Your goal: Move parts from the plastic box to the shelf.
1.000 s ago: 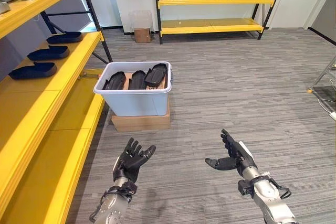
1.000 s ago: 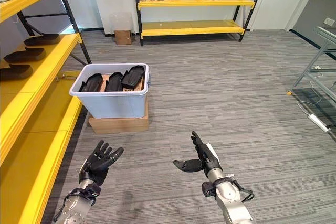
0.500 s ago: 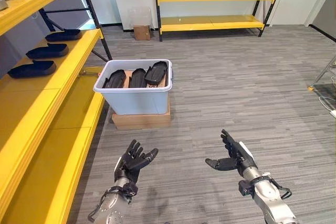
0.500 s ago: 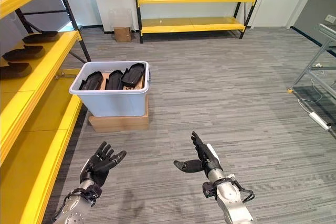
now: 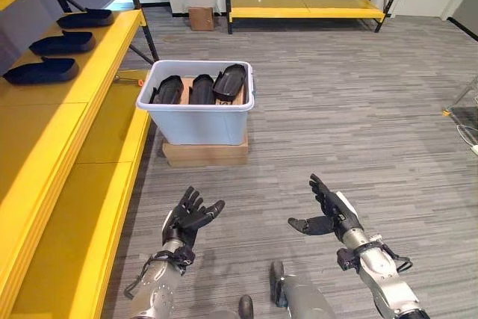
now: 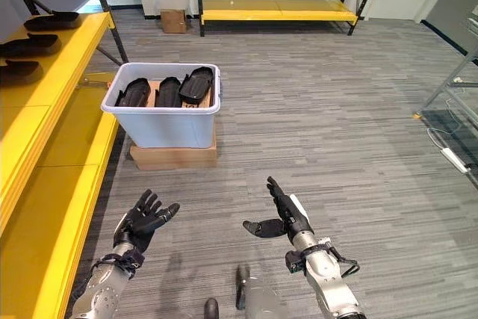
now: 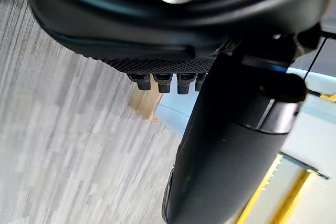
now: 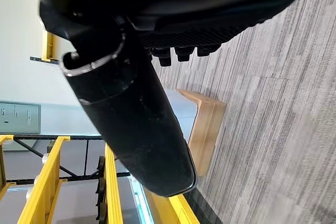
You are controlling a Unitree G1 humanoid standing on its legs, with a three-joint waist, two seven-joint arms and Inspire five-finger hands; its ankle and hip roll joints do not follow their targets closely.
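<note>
Both the left hand and right hand hover spread open and empty; ahead of them stands the pale plastic box of black moulded parts.

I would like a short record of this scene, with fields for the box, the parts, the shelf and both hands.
plastic box: pale plastic box on a flat cardboard base, on the floor beside the shelf
parts in box: three dark parts, standing side by side
shelf: yellow shelf on the robot's left
parts on shelf: three dark parts in a row
left hand: left hand open, holding nothing, short of the box
right hand: right hand open, holding nothing, short of the box
</note>
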